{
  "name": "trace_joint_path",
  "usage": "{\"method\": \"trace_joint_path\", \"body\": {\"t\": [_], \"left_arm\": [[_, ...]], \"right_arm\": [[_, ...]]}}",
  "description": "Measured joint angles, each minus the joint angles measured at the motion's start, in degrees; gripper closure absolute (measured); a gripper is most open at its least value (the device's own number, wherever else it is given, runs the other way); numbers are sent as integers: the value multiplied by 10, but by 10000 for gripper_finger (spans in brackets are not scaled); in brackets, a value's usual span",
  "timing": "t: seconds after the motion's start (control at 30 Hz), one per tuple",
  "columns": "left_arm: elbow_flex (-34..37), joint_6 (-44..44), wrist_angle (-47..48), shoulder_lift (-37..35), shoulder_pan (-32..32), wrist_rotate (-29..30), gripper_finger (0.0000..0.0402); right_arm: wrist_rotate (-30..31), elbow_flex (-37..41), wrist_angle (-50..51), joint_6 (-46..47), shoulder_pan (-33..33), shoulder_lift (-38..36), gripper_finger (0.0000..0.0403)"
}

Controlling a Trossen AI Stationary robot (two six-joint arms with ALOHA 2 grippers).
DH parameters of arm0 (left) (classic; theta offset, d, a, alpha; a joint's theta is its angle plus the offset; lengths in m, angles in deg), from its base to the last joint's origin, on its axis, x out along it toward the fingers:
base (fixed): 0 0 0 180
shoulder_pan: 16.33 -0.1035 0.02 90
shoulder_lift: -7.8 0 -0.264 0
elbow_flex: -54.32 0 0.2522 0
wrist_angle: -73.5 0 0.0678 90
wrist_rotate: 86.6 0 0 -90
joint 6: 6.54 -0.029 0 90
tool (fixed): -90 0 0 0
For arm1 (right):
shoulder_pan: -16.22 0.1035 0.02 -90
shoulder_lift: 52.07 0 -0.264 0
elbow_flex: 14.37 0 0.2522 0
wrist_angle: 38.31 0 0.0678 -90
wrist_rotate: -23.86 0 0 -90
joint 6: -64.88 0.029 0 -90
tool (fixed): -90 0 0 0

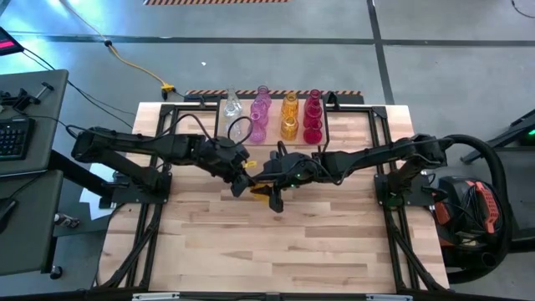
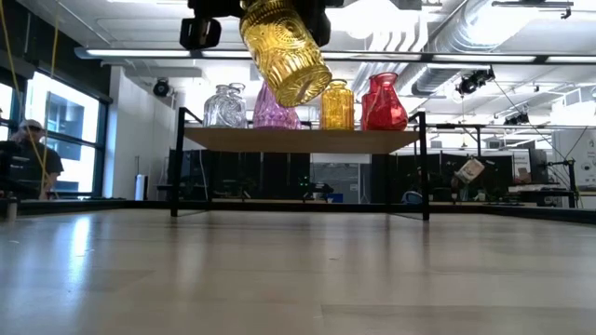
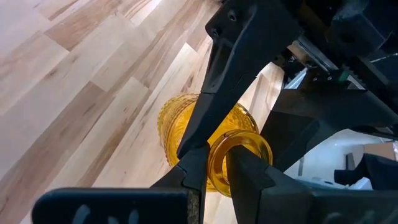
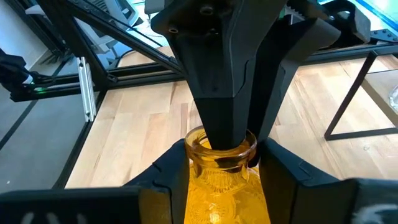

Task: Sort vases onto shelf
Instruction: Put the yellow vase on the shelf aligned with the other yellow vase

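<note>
Overhead looks straight down, low looks level; both close wrist views share the yellow vase [image 3: 186, 127].

hidden: amber vase [image 2: 284, 48] neck, top edge | clear vases [image 2: 224, 107] perhaps two

- Two matte-black jointed arms, the left arm [image 1: 142, 146] and the right arm [image 1: 393, 155], look slim and angular.
- Black cables loop along both.
- Tapered dark fingers [image 4: 214, 81] show small screw holes.

We see a wood table [image 1: 276, 242] with a low shelf [image 2: 298, 140] standing at its far edge. On the shelf sit clear vases [image 2: 223, 107] at left, then pink [image 2: 275, 113], amber [image 2: 337, 104] and red [image 2: 384, 102] ones.
</note>
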Motion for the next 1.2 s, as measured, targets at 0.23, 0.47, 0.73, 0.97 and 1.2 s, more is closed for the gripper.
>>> {"method": "trace_joint_path", "body": {"t": [0.23,0.47,0.73,0.97,1.2], "left_arm": [[0,-20,-1,0,-1,-13,366],[0,-29,-4,0,0,-20,329],[0,-9,-5,-1,-4,-22,316],[0,-5,-13,-7,-4,-21,330],[1,-5,-19,-23,-20,-26,331]], "right_arm": [[2,0,2,2,0,0,276],[-3,0,4,6,0,0,276],[-7,-1,18,10,-4,-3,276],[-13,-1,29,9,-10,-12,275],[-20,-2,23,8,-16,-14,275]]}}
